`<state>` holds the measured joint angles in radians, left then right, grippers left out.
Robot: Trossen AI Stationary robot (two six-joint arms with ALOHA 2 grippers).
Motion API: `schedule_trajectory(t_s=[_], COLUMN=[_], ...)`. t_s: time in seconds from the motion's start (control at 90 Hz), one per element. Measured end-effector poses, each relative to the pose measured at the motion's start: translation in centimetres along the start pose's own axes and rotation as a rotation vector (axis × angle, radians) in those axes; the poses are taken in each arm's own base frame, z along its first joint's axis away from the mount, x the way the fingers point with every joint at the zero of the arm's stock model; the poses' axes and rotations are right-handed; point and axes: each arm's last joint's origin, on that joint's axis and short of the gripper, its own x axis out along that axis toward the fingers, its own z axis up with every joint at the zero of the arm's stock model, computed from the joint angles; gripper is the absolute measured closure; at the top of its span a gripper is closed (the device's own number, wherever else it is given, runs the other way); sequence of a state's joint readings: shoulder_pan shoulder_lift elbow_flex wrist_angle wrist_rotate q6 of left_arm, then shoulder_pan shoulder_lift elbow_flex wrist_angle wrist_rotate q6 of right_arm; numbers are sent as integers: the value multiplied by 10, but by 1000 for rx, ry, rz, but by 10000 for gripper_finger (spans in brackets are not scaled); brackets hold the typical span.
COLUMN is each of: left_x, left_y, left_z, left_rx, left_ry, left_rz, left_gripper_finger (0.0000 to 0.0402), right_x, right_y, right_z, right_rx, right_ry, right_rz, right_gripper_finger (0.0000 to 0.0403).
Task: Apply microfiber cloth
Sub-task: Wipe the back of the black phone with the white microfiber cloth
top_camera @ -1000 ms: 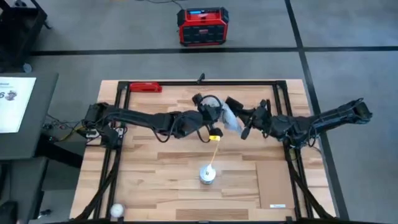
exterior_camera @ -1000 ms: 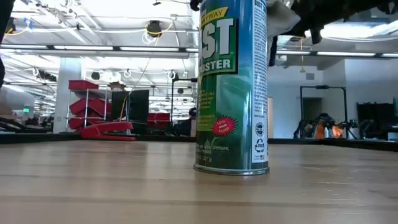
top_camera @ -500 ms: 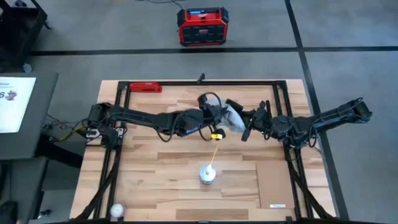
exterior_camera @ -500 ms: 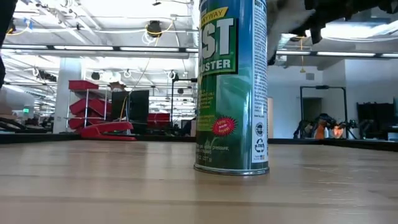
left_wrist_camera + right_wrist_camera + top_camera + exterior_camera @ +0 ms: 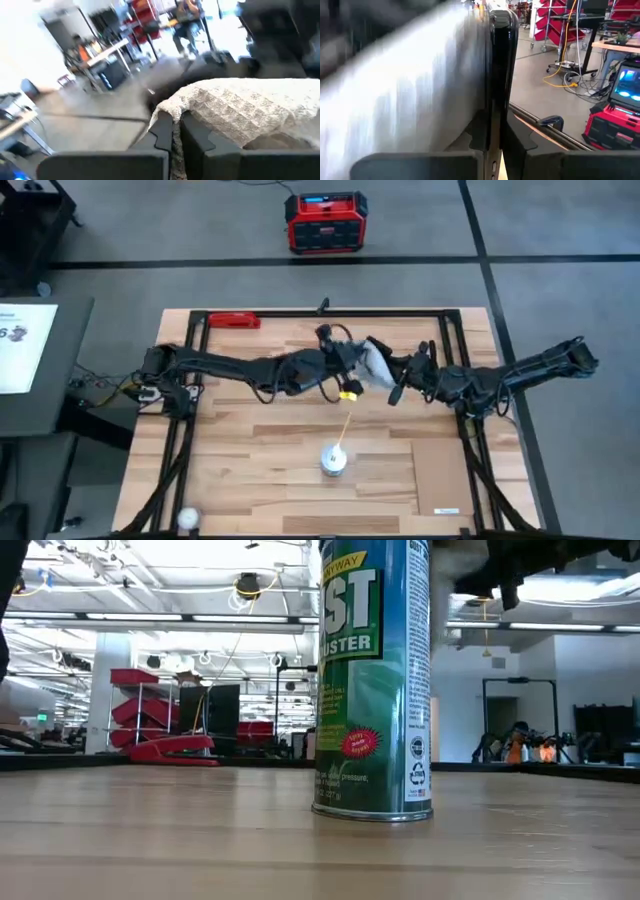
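Left wrist view shows the left gripper (image 5: 176,131) pinched on an edge of the microfiber cloth (image 5: 240,112), which drapes over something dark beyond. In the right wrist view, the right gripper (image 5: 496,132) clamps the black phone (image 5: 499,55) edge-on. From above, both meet at upper centre of the table (image 5: 250,470), the cloth (image 5: 375,363) between them. I judge wiping is in hand; next, the cloth must be drawn across the phone's face while the right arm holds steady.
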<state>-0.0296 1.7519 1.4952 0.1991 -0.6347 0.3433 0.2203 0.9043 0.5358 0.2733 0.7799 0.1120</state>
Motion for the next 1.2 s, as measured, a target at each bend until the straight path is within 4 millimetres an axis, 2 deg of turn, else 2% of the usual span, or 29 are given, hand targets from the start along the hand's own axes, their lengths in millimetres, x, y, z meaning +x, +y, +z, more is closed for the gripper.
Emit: schedule_trajectory(t_s=[0.222, 0.367, 0.478, 0.622, 0.856, 1.056, 1.2], left_x=[-14, -28, -43, -70, -111, -128, -135], left_y=[11, 7, 4, 10, 22, 19, 16], left_z=[0, -16, -36, -65, -126, -172, -194], left_rx=[63, 80, 56, -7, -79, -132, -176], left_ry=[100, 200, 252, 298, 405, 439, 449], left_rz=[-22, -71, -100, -109, -104, -141, -155], left_gripper_finger=[401, 401, 401, 401, 401, 401, 401], right_x=[0, 0, 0, 0, 0, -2, -5], right_y=[1, 0, 0, 0, 0, -3, -8], right_z=[-2, -3, -3, -3, -6, -16, -31], right_rx=[-25, -32, -33, -34, -27, -14, 16], right_ry=[17, 24, 25, 26, 44, 128, 254], right_rz=[7, 5, -1, -4, -10, -29, -67], right_gripper_finger=[389, 389, 389, 389, 389, 389, 389])
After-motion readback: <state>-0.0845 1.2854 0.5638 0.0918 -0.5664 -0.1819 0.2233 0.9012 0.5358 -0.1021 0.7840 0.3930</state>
